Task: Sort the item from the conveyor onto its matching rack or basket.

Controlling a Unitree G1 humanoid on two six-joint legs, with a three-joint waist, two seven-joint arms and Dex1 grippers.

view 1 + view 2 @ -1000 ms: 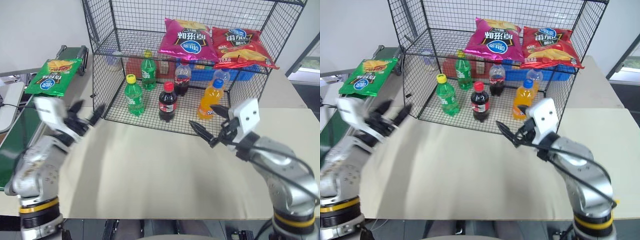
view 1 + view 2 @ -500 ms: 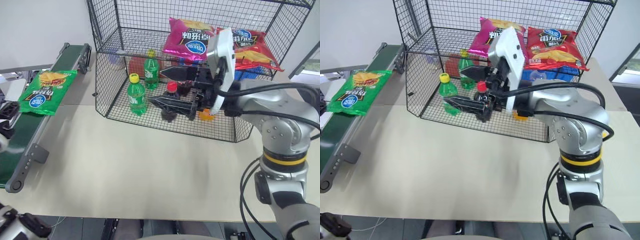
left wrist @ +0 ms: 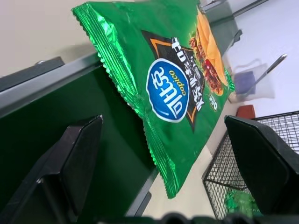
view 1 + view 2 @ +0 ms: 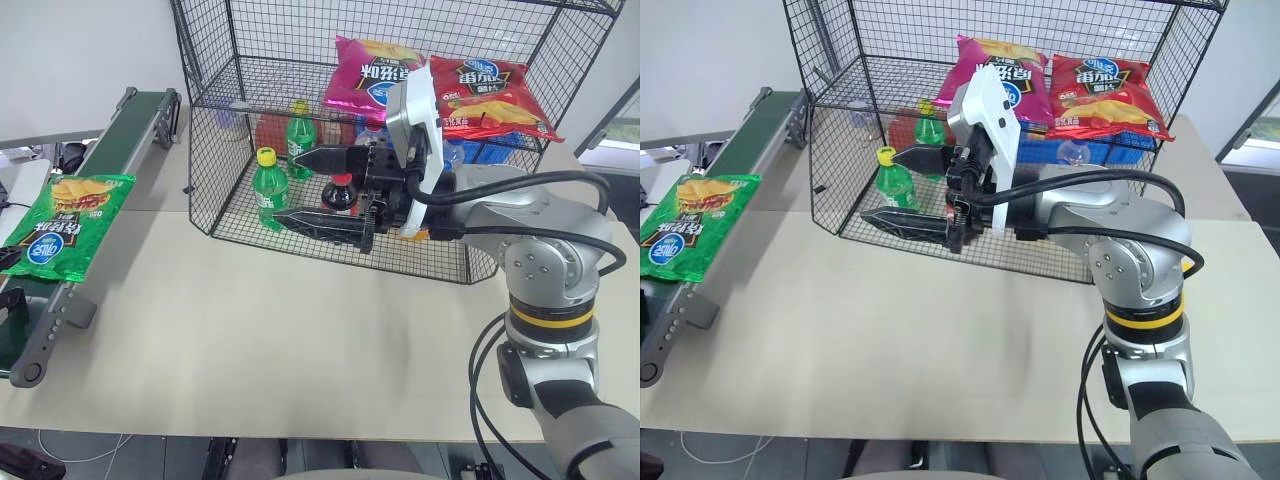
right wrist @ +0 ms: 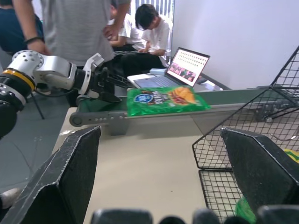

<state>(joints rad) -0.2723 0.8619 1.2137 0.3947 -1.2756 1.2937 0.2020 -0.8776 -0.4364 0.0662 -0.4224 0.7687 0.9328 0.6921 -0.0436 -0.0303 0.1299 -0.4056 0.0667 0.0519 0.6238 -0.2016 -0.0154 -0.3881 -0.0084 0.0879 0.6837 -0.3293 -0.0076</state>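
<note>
1. Bag (image 4: 62, 226), green crisps, lies flat on the conveyor (image 4: 120, 125) at left edge of the head view, lower end overhanging the grey frame toward the table (image 4: 300, 330). Nothing has hold of it yet.
2. Left gripper (image 5: 100, 80) sits at the near end of the belt, jaws spread wide and empty; its wrist view has the bag just ahead between the fingers (image 3: 77, 154).
3. Risk: foil is slick and puffy, so a pinch on the crimped edge will likely slip or crush the crisps. Grab across the body.
4. Risk: if the belt is running, the bag drifts past the jaws or drops off the roller end onto the floor.
5. Right gripper (image 4: 320, 188) hangs centre frame, pointing picture-left, jaws wide apart, holding nothing. It's parked right in front of the rack (image 4: 215, 130) opening, so it likely blocks the drop path and could clash with the left arm.
6. Upper shelf already carries a pink bag (image 4: 372, 72) and red bag (image 4: 480, 90), upper centre; free space is at shelf's left.
7. Lower floor holds bottles (image 4: 268, 185) and a blue crate (image 4: 490, 150). Wire front could snag the bag.
8. People and a laptop (image 5: 187, 65) sit behind the conveyor in the right wrist view.
</note>
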